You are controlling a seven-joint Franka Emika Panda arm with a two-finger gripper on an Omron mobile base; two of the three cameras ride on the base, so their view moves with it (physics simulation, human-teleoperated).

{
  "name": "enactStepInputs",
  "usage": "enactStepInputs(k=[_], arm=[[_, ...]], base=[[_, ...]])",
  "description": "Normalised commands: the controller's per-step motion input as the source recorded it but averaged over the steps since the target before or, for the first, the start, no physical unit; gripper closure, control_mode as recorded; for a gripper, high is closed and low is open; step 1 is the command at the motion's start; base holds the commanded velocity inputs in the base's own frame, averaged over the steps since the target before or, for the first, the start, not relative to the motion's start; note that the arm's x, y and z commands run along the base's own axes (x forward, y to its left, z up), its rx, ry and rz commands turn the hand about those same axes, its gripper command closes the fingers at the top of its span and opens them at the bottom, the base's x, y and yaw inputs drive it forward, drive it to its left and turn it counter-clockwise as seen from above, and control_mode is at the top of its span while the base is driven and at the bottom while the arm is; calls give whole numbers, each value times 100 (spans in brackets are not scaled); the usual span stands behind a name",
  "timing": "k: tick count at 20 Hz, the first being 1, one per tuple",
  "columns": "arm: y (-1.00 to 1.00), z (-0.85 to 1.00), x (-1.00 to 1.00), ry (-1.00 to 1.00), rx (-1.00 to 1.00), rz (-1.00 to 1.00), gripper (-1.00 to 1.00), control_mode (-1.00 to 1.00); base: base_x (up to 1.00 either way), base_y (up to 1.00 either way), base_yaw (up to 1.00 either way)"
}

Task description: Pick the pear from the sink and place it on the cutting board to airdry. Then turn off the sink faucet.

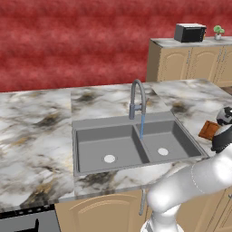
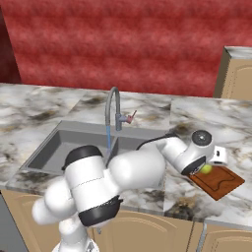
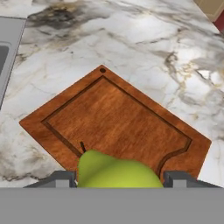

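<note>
The arm is stretched out to the right of the sink, and the gripper hangs above the cutting board; the pear sits between the two finger tips, which stand tight against its sides, so the gripper is clamped on the fruit. In the right base view the pear shows as a small yellow-green spot tucked under the hand, over the far-left part of the cutting board; whether the fruit is touching the wood or just above it is hard to tell from here. The board lies on the marble counter, turned at an angle, just right of the sink's edge; a dark groove runs inside its rim. Over at the sink faucet, a thin blue stream of water drops from the arched spout toward the divider between the two basins; both white drains are bare. In the left base view a corner of the cutting board peeks out beside the hand.
</note>
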Motion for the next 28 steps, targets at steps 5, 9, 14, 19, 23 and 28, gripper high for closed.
enactStepInputs(k=[5, 9, 14, 19, 23, 28], arm=[[-15, -14, 10, 0, 1, 1, 100, -100], [-9, -16, 15, 0, 1, 0, 100, -100], [-5, -16, 21, 0, 0, 0, 100, -100], [-7, -17, 19, 0, 0, 0, 100, -100], [-12, -17, 16, 0, 0, 0, 100, -100], [-12, -18, 18, 0, 0, 0, 100, -100]], base=[[0, 0, 0], [0, 0, 0], [0, 0, 0], [0, 0, 0], [0, 0, 0], [0, 0, 0]])
